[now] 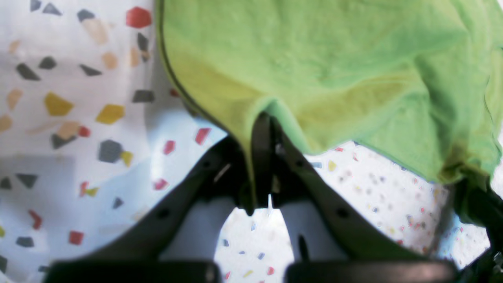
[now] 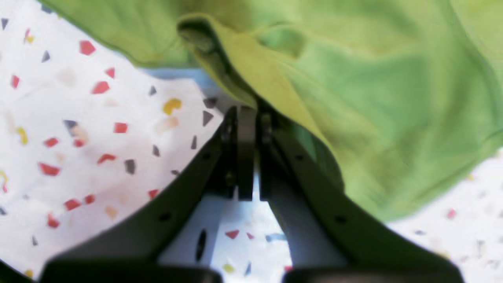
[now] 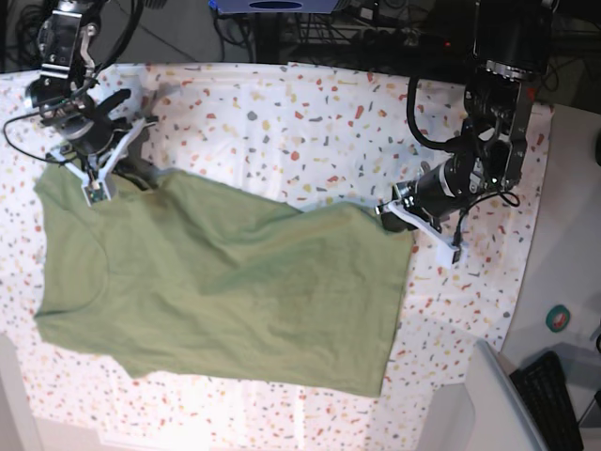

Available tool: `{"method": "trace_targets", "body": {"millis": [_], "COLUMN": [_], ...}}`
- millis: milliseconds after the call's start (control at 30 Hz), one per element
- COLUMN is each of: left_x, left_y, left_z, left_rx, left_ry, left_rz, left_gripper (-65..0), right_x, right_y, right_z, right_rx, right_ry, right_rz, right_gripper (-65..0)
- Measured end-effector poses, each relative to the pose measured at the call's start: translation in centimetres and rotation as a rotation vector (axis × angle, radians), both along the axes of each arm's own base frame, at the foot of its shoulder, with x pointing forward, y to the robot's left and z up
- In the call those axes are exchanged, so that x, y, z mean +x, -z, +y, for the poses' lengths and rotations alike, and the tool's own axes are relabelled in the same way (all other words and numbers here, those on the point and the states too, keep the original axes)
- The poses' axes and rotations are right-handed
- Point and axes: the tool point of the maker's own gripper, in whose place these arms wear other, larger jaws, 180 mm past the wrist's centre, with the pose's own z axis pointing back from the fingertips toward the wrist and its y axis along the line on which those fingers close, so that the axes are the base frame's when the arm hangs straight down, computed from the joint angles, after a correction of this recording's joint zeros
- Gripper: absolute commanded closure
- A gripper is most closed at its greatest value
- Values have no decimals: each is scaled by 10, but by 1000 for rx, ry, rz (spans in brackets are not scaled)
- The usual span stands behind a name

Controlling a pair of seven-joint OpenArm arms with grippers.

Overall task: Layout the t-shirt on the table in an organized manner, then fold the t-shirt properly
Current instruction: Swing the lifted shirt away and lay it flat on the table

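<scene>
The olive-green t-shirt (image 3: 225,282) lies spread across the speckled table (image 3: 310,122), collar end to the left and hem to the right, with some wrinkles. My left gripper (image 3: 402,218) is shut on the hem's far right corner; in the left wrist view the fabric (image 1: 314,70) drapes over the closed left gripper (image 1: 262,125). My right gripper (image 3: 92,184) is shut on the shirt's far left corner, near the shoulder. In the right wrist view a folded edge of the cloth (image 2: 353,98) runs into the closed right gripper (image 2: 251,114).
A plain grey-white surface (image 3: 563,235) borders the table on the right, carrying a small round teal object (image 3: 559,318) and a keyboard (image 3: 549,395). A pale box corner (image 3: 470,404) sits at the bottom right. Cables and equipment (image 3: 376,28) line the far edge.
</scene>
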Motion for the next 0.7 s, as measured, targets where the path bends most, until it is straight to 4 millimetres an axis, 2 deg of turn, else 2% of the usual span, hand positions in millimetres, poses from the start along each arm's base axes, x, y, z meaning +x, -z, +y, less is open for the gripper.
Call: {"method": "trace_targets", "body": {"millis": [67,133,233,333,400,500,600,700], "left_x": [2,6,-5,-38,-60,-83,-99,-119], "left_y": [-17,-42,-69,-66,-60,-58,-57,-49], "left_z": [-5,-11,-13,-8,5,18,5,-7], "left_rx": [1,4,29,51,62,68,13,-19], "left_ry": [22,54,116,139,106,63,87,109], "left_rz": [-49,-122,-197,-160,-122,-95,-110,-72], "left_gripper": [0,0,0,0,0,0,0,0], "right_x": [1,-2,-25,-53,-65,-69,-66,-75], "right_y": [-16,-35,-50,-58,-56,-65,-85,-91], "right_z": [-1,-14,-35,-44,-48,-64,-83,-90], "right_rx": [-14,-43,-102,-126,-127,-67,40,92], "right_ry": [-3,18,70,115,139,231,357,412], "right_rz": [-44,-95,-98,-81,-60,-100,-209,-233], "right_gripper": [0,0,0,0,0,0,0,0]}}
